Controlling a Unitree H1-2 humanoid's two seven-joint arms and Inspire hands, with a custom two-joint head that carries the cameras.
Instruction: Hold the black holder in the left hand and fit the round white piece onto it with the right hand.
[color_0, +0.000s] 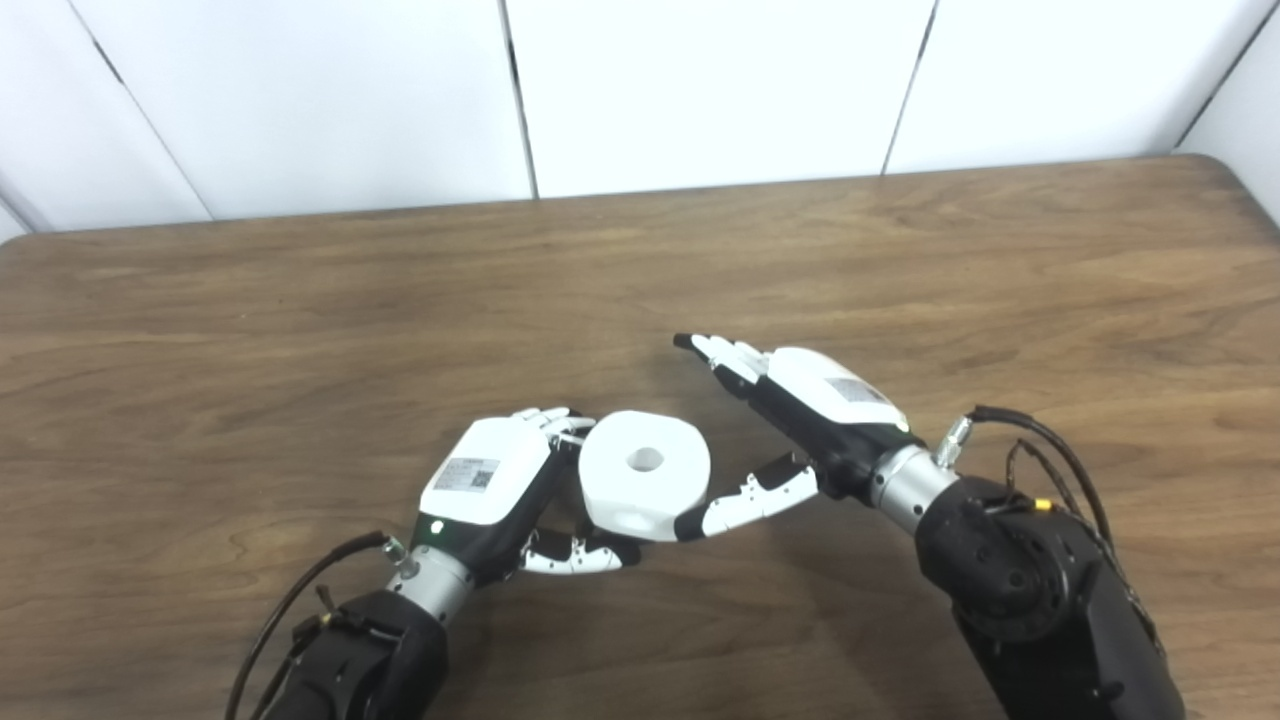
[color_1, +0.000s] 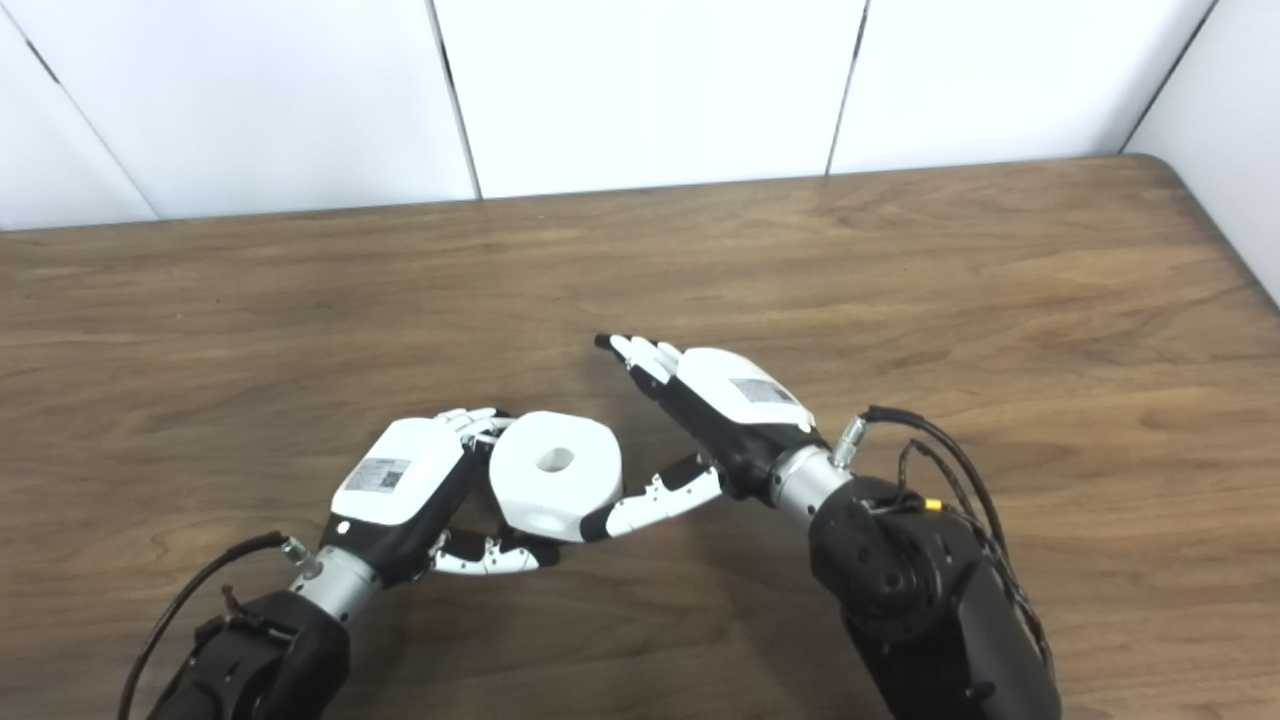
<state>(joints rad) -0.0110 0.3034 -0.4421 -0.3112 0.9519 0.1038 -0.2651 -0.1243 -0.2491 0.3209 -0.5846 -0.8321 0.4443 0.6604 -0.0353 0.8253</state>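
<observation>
Left eye view. Round white piece (color_0: 645, 474) with central hole facing up, low over the surface (color_0: 300, 330), between the two hands. Left hand (color_0: 487, 487) pressed against its left flank, fingers (color_0: 548, 420) curled round the far edge, thumb reaching under the near edge: looks like a steadying hold from that side. Black holder not visible; presumably beneath the white piece or inside the left palm, cannot tell which. Right hand (color_0: 810, 410) to the right, fingers spread wide and straight, pointing away toward upper left, clear of the piece. Only its thumb tip touching or nearly touching the lower right rim, probably a last guiding nudge or a release just under way. Holds nothing.

Right eye view. Same layout. White piece (color_1: 555, 473) flush against left hand (color_1: 400, 485), slightly tilted toward the camera, no dark part showing under it. Right hand (color_1: 725, 405) flat and splayed, thumb stretched to the rim. Whether the piece is fully seated on the holder: not determinable. Judgement: fitting near done or done; left-hand support likely needed until seating is confirmed.
</observation>
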